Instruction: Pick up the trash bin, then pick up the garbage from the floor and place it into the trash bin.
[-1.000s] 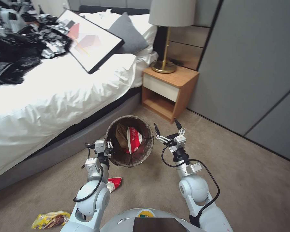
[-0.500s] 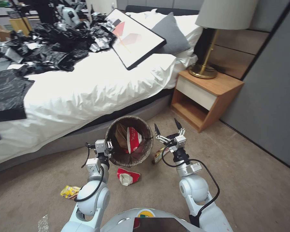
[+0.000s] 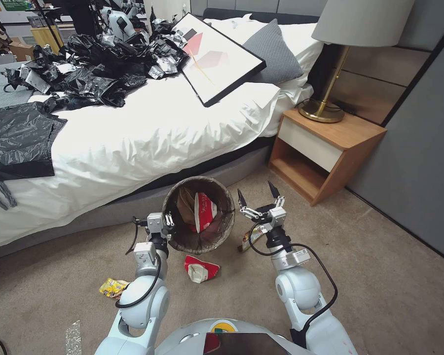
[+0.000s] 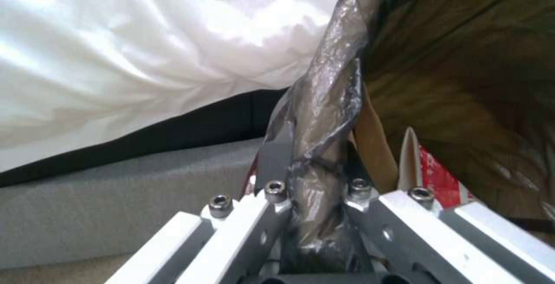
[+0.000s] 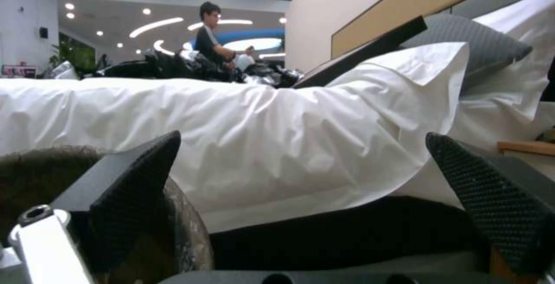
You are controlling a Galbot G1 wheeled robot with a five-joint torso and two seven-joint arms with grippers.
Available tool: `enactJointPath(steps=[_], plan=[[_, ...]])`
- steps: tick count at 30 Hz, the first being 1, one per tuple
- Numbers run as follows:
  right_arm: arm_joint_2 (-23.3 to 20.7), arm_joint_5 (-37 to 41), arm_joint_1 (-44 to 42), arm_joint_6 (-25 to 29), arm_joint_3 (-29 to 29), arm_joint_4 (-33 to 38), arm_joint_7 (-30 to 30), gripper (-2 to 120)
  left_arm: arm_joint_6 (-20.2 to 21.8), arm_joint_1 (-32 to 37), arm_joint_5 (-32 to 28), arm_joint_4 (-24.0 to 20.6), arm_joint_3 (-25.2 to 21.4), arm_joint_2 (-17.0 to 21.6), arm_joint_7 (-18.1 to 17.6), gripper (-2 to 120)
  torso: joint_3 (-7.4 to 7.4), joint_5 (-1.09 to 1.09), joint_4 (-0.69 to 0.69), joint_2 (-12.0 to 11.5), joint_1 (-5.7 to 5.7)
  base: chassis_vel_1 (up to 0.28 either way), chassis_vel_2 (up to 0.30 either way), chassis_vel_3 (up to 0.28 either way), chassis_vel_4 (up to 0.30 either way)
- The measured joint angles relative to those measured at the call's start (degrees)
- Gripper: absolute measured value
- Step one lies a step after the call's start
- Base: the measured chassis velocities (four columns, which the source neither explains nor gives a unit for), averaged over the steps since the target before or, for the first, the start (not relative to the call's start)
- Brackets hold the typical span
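On the carpet we see a yellow wrapper at near left. Our left gripper pinches the bin rim before the bed. A red wrapper lies below the bin. Our right gripper hangs spread, half hiding another wrapper. The nightstand stands far right.

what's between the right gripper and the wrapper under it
Nothing visible. The open right gripper hangs right above the wrapper on the carpet; the bin, held by the left gripper, is beside them.

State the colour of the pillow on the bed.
The pillow is grey; the head view shows it best.
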Motion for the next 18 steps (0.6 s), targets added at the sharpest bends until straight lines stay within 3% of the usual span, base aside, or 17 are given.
enactJointPath(steps=[18], plan=[[-0.41,0.00,0.00,-0.34,0.46,0.14,0.09,100,0.23,0.08,-0.49,-0.46,-0.23,0.41,-0.12,2,0.00,0.00,0.00,0.00,0.00,0.000,0.000,0.000,0.000]])
